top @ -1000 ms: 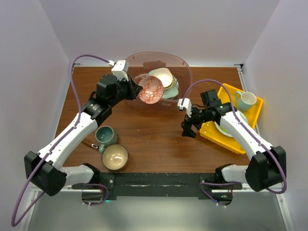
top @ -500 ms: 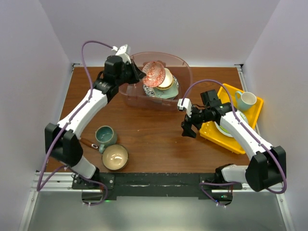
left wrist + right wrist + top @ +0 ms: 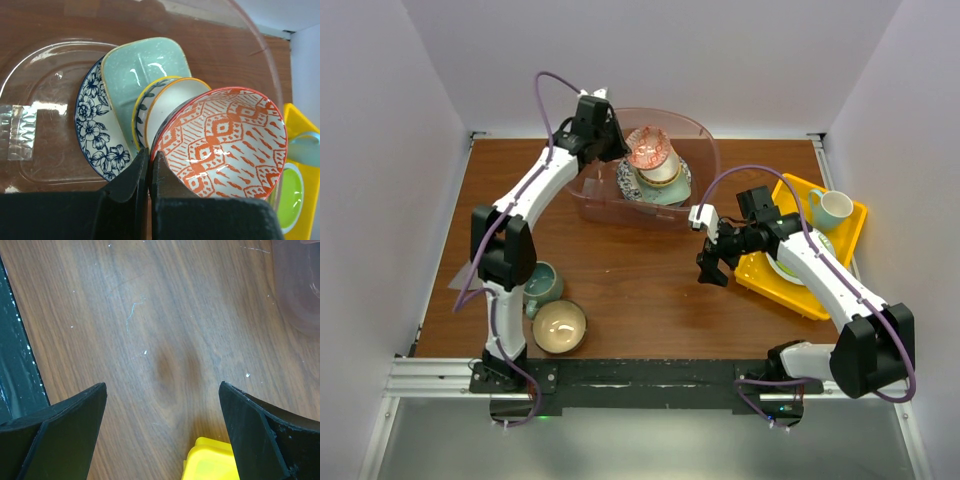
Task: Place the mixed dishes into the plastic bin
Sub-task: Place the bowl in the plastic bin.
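Because the left arm (image 3: 535, 190) crosses the near-left of the table (image 3: 630, 270), you see only part of the teal mug (image 3: 542, 285) beside its lower links. The tan bowl (image 3: 559, 326) just beside the mug lies in full view. Both are well apart from the plastic bin (image 3: 705, 140) at the far edge. From above, the left jaws are lost against the dark wrist at the bin's left rim, so you cannot read them here. The red-patterned bowl (image 3: 649, 150) sits tilted just beyond them, over a stack of dishes inside the bin whose lower pieces blur together. The right jaws hang spread above bare wood, just beside the yellow tray (image 3: 790, 290). That tray holds a pale mug (image 3: 832, 207) and a lime-green plate (image 3: 786, 266) partly covered by the right arm (image 3: 820, 270).

In the left wrist view, the jaws are pinched on the near rim of the red-patterned bowl (image 3: 225, 140). It overlaps a yellow-rimmed bowl (image 3: 150, 102); you cannot tell whether they touch. Beyond those lie the mint square dish (image 3: 140, 65) and the blue floral plate (image 3: 95, 130), all within the bin (image 3: 45, 75). The tray (image 3: 300, 117) holding the green plate (image 3: 291, 192) is cut off at the right edge.

In the right wrist view, the jaws stand wide apart over the table (image 3: 150, 315). Only a corner of the tray (image 3: 210, 462) and a slice of the bin (image 3: 300, 285) show.
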Available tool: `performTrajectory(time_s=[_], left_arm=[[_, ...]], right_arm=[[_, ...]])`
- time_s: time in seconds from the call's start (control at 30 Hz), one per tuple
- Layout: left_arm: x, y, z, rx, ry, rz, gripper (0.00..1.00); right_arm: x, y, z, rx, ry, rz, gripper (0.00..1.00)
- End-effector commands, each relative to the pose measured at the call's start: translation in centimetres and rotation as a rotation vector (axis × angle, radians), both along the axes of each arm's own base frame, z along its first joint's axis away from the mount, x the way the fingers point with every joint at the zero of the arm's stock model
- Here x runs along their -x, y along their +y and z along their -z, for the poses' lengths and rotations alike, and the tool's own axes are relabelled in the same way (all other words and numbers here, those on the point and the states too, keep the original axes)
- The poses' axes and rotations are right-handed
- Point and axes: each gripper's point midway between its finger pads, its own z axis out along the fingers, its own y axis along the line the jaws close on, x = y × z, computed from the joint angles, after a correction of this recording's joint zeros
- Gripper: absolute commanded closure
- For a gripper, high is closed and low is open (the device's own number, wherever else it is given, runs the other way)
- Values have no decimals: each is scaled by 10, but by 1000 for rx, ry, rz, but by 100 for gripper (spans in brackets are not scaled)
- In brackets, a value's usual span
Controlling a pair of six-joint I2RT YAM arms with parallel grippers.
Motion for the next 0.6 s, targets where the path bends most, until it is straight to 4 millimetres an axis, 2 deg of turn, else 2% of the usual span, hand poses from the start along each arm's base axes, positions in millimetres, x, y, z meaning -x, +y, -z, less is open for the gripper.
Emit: performTrajectory(time_s=[0.0,0.1,0.37,0.57], left_arm=[[-15,-7,-18,39,-38,-7,100],[-20,-12,-9,32,-29,5,100],[-32,-27,-2,1,-51,11,100],[-42,-28,21,-58,-37,-21,100]], right_arm=[[-5,-1,-12,-10,-62,-6,2],[-4,-1,-12,-11,-60,-7,2],[-4,0,-12,-11,-58,-8,2],[-3,-1,-11,-10,-56,-9,2]])
